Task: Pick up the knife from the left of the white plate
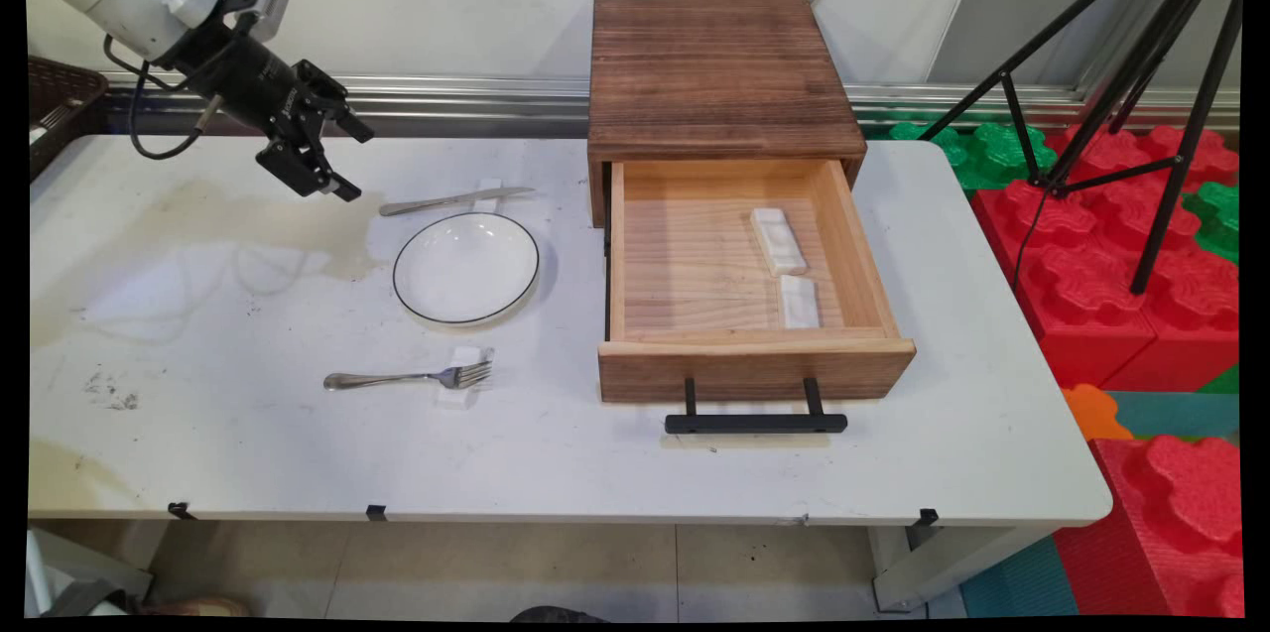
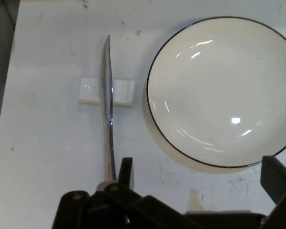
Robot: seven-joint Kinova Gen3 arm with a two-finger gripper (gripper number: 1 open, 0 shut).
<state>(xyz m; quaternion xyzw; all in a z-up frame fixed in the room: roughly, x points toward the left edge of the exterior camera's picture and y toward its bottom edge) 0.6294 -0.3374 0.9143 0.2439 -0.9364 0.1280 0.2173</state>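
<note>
The white table [image 1: 248, 434] is lying below the gripper [image 1: 342, 159]. Well off to the gripper's far side, a wooden box [image 1: 719, 76] is showing its open drawer [image 1: 744, 369], two white rests [image 1: 779, 240] sitting inside. Just ahead of it a white plate [image 2: 224, 90] is resting. Nearest, the knife [image 2: 108, 124] is lying across its small white rest [image 2: 90, 90]. The gripper is hanging above, fingers spread wide, holding nothing. Beyond the plate, a fork [image 1: 412, 378] is lying.
</note>
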